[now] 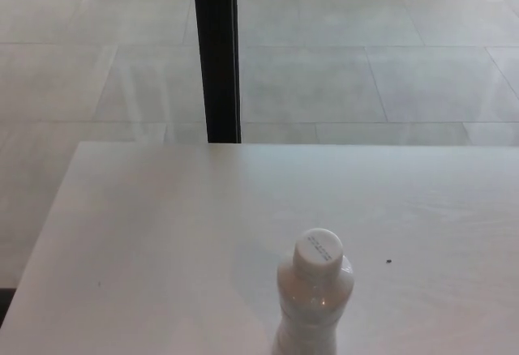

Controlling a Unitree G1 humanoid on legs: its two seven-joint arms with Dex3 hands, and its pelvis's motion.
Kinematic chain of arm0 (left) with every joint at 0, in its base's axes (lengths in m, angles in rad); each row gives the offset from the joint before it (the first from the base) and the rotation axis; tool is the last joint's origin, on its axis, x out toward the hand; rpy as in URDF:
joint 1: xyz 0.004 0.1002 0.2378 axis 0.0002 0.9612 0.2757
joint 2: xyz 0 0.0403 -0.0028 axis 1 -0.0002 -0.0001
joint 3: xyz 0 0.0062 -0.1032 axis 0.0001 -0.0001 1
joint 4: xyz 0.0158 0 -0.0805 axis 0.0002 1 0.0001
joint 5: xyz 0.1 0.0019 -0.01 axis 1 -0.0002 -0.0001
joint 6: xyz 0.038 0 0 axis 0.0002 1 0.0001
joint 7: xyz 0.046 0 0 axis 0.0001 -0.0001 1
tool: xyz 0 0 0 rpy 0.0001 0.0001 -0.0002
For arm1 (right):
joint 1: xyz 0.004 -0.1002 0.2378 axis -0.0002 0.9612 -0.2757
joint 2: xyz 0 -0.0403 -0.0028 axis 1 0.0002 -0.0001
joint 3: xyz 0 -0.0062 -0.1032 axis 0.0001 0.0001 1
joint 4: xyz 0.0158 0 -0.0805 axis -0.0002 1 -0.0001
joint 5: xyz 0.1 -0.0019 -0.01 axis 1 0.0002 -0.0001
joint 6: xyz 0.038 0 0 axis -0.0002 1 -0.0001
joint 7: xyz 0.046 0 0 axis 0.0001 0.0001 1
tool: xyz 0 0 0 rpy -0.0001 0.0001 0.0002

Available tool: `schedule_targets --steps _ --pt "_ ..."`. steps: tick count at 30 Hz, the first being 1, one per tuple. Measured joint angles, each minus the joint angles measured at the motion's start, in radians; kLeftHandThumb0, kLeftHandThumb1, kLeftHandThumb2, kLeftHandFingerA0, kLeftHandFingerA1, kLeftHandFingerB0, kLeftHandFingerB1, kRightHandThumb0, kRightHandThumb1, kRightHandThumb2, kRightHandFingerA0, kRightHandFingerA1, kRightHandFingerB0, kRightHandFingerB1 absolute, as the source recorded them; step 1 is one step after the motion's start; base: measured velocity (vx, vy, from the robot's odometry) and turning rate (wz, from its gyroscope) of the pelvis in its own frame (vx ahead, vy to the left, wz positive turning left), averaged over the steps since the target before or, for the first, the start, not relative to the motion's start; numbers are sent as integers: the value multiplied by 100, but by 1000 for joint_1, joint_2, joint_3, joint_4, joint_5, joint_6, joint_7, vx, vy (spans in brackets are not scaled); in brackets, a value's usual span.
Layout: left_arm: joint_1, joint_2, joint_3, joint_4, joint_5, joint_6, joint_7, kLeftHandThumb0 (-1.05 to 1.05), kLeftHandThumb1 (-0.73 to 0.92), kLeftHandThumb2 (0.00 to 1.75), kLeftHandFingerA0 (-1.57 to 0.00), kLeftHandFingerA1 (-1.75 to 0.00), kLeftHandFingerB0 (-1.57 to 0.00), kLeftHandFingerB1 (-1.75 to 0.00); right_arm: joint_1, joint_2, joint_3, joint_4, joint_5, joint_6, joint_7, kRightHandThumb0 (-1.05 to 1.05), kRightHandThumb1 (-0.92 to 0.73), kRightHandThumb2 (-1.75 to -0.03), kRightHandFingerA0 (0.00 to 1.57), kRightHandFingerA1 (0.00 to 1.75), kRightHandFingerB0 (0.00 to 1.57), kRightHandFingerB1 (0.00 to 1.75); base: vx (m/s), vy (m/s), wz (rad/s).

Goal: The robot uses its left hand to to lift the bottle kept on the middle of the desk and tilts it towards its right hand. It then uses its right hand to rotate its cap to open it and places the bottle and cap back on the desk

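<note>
The white plastic bottle [312, 306] with a white screw cap [318, 251] stands upright on the pale white table [162, 250], near the bottom edge of the head view (its base is cut off). The left hand should probably close around the body below the cap, leaving the cap clear. Neither hand is visible, so no grip shows yet

The bottle [312, 306] stands upright on the white desk [162, 250], near the desk's front edge and a little right of centre — its lower part is cut off by the bottom of the picture. It is white plastic with a narrowed waist, and its white cap [318, 250] is on, with small dark print across the flat top.
</note>
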Motion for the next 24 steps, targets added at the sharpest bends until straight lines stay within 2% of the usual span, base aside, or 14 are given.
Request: schedule_targets --steps 2,3,4,6,7,8,9,10,11,13,14,17,18,24 --pt "-6 0 22 -1 -15 1 -10 -67 66 60 -19 -48 -7 -26 -6 -2 -36 3 19 -3 7 -39 -44 -103 2 54 0 50 0 0 0" --pt "-18 0 48 -1 -32 4 -16 -74 52 88 -5 -52 0 -32 -15 -7 -77 2 41 -4 15 -74 -76 -62 0 46 9 34 0 0 0" --pt "-25 -1 69 -5 -45 4 -23 -37 39 97 -4 -54 0 -50 -21 -12 -99 2 53 -4 20 -75 -63 -104 2 35 0 25 0 0 0" --pt "-35 -2 110 -20 -71 4 -37 -38 37 98 -3 -53 0 -50 -39 -24 -133 1 69 -4 24 -92 -73 -105 0 11 3 10 0 0 0" --pt "-38 -2 129 -40 -84 4 -45 -38 37 98 -3 -53 0 -50 -50 -35 -154 1 80 -4 26 -92 -73 -105 0 11 3 10 0 0 0" --pt "-43 -2 146 -65 -98 5 -53 -89 62 93 -3 -47 -7 -40 -62 -51 -171 1 90 -4 28 -95 -71 -105 0 10 2 12 0 0 0" --pt "-51 1 159 -93 -109 5 -61 -73 76 62 -6 -39 -7 -31 -71 -63 -193 1 99 -2 33 -94 -72 -106 0 10 1 10 0 0 0" --pt "-57 5 170 -117 -120 7 -68 -76 60 97 -2 -44 -7 -36 -84 -76 -210 0 110 -1 37 -84 -81 -69 0 5 0 25 0 0 0" --pt "-67 13 180 -144 -132 9 -79 -76 55 93 0 -47 -10 -46 -101 -93 -230 -3 124 -1 42 -104 -80 -112 0 8 0 3 0 0 0" --pt "-99 39 192 -209 -150 13 -94 -81 70 63 -9 -40 -11 -30 -148 -123 -260 -27 149 -3 53 -105 -81 -116 0 8 0 4 0 0 0" --pt "-122 60 203 -247 -164 18 -101 -78 56 93 -3 -41 -8 -33 -181 -140 -271 -48 163 -7 60 -105 -82 -118 0 9 0 4 0 0 0" --pt "-169 102 224 -344 -196 32 -125 -82 54 92 -5 -44 -8 -43 -252 -170 -275 -87 181 -19 64 -105 -84 -123 0 17 0 17 0 0 0" --pt "-183 111 227 -389 -206 37 -130 -84 66 61 -6 -41 -17 -34 -277 -175 -277 -100 185 -20 61 -105 -84 -124 0 20 0 19 0 0 0" --pt "-260 118 215 -600 -237 90 -132 -87 55 58 -28 -43 -29 -32 -376 -175 -280 -165 206 -10 46 -105 -85 -126 0 25 0 20 0 0 0"
